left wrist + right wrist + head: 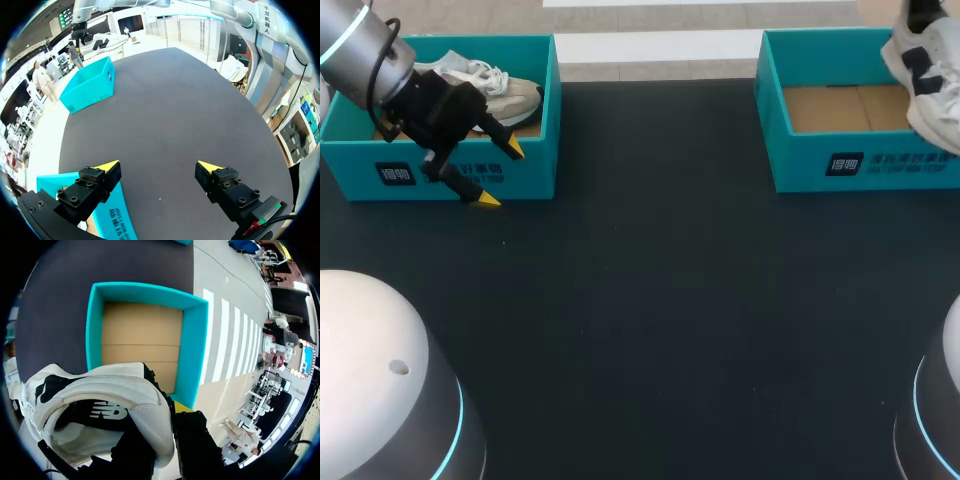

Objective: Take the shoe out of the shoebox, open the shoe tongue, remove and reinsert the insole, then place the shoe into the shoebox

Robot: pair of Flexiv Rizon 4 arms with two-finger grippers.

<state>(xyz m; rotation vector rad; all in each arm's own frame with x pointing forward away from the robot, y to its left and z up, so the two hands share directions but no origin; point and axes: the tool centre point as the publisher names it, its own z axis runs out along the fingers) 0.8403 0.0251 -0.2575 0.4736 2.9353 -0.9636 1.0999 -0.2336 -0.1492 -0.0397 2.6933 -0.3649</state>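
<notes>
A white and black shoe (100, 410) hangs above the right teal shoebox (192, 347), whose cardboard floor is bare. My right gripper (169, 415) is shut on the shoe's upper edge, with one finger outside it and the other hidden inside. In the head view this shoe (925, 70) sits at the right edge, over the right shoebox (860, 165). A second, beige and white shoe (490, 85) lies in the left teal shoebox (535, 130). My left gripper (499, 174) stands open over that box's front wall, and nothing is between its fingers (107, 166).
The black table (660, 300) stretches between the two boxes. In the left wrist view a corner of the left box (115, 220) lies under one finger, and the right box (90, 85) stands far ahead. My robot's white domes (370, 370) fill the near corners.
</notes>
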